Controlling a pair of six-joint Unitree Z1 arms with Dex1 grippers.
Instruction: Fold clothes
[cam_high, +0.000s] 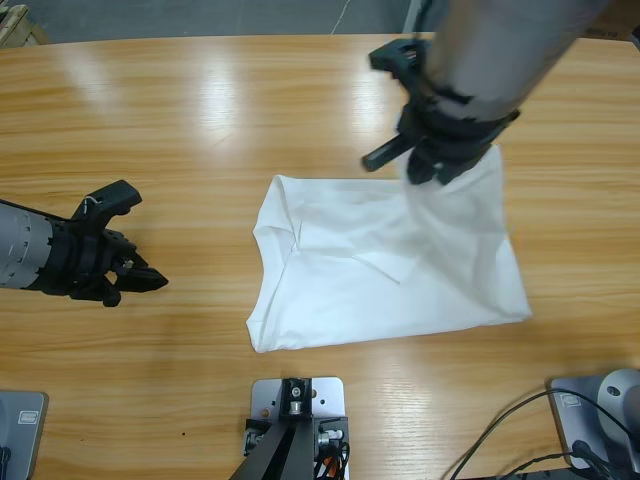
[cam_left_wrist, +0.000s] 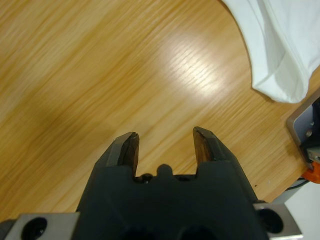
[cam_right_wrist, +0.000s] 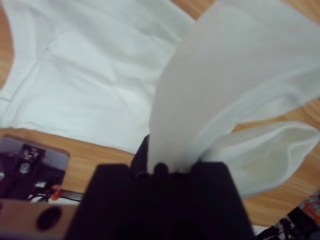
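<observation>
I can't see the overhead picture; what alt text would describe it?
A white T-shirt lies partly folded on a wooden table, its far right corner lifted by the right gripper reaching down from the top. The left gripper hovers open at the left edge, apart from the shirt.

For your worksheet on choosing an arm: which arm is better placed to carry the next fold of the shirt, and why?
The right. Its tool is shut on a lifted corner of the shirt, cloth rising from its jaws in the right wrist view. The left tool is open over bare table, apart from the shirt.
</observation>
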